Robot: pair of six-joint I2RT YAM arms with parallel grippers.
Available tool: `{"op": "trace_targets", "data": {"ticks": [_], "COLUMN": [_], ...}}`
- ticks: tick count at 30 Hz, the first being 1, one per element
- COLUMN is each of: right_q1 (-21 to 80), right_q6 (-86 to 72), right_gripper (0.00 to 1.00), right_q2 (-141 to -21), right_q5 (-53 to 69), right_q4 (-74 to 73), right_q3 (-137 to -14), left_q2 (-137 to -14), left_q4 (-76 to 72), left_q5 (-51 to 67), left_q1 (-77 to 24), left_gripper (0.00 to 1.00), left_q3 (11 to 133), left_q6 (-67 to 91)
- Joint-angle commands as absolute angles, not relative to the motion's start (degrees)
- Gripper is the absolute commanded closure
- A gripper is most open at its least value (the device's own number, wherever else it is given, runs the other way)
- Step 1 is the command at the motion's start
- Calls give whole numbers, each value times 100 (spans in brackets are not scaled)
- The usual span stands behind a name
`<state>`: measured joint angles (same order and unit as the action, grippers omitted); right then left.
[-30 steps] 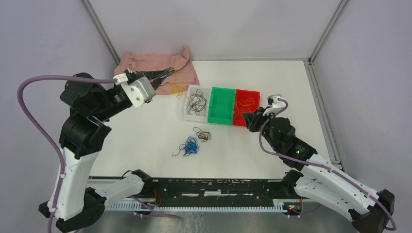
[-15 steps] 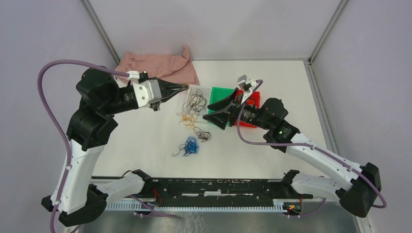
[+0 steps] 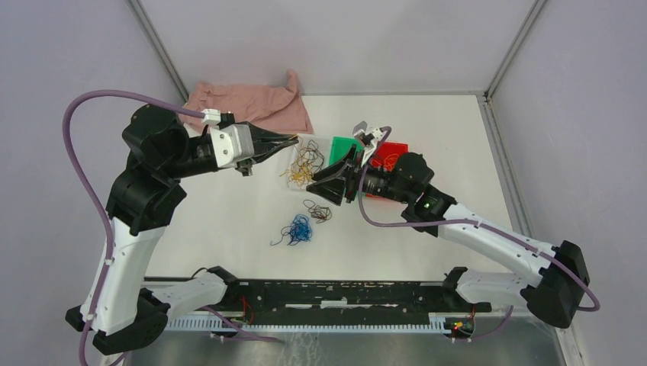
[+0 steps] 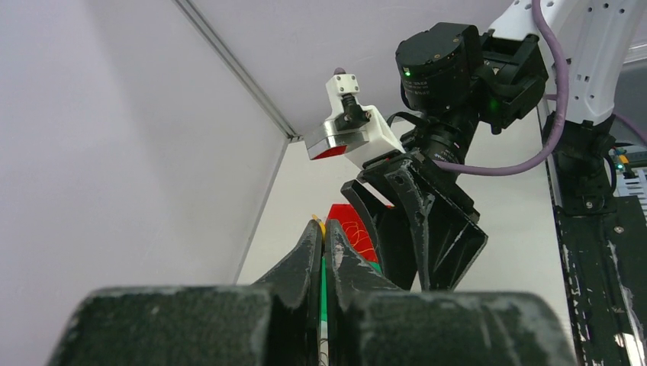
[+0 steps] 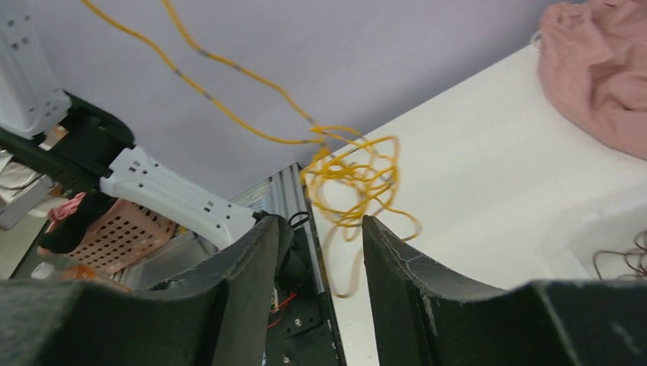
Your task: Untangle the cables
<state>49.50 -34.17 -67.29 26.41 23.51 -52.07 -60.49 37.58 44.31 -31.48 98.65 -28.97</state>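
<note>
Dangling yellow cable (image 5: 352, 177), right gripper (image 5: 322, 229) over bins (image 3: 398, 148), pink cloth (image 3: 252, 103) beyond

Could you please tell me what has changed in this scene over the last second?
The left gripper, shut on the yellow cable, carried it rightward off the pink cloth; the bunch now dangles about over the white bin. The right gripper swung left from the red bin and stands open, facing that bunch. The blue bunch and dark bunch on the table, the cloth and the bins stayed put.

Yellow cables (image 5: 349, 175) dangling before parted hand (image 5: 323, 230), pink cloth (image 5: 599, 69) beyond
</note>
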Motion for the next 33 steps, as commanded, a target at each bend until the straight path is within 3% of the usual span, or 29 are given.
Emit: {"op": "trace_targets", "data": {"ticks": [1,6,9,12,20,26,30,33], "right_q1": [4956,4957,4965,4978,4992,5000,5000,5000], "right_q6": [-2912,-2969,-3150,-3190,-3357,-3481,-3404,-3249], "right_gripper": [52,55,47,45,58,78,98,99], "right_q2": [-6289,-6234,-6381,-6345,-6499,-6679,-6597,-6358], "right_q5": [1515,1683,2244,2297,2173,2162,2027,1618], "right_q4": [1867,1931,1967,2020,2250,2408,2232,1896], "right_q3": [-5283,-5218,-5316,-5190,-5201,-5265,-5265,-5172], "left_q2": [-6020,-6028,-6014,-6013,-6021,-6034,-6010,-5974], "left_q4": [3639,3639,3643,3639,3535,3532,3524,3533], "left_q5": [4660,4690,4651,4632,4628,4599,4550,4518], "left_q1": [-3146,-3151,-3147,-3146,-3147,-3146,-3151,-3146], "left_gripper": [97,97,97,97,97,97,97,97], "left_q3": [10029,10043,10037,10046,10066,10099,10082,10015], "left_q6": [-2649,-2619,-2662,-2672,-2553,-2531,-2559,-2625]}}
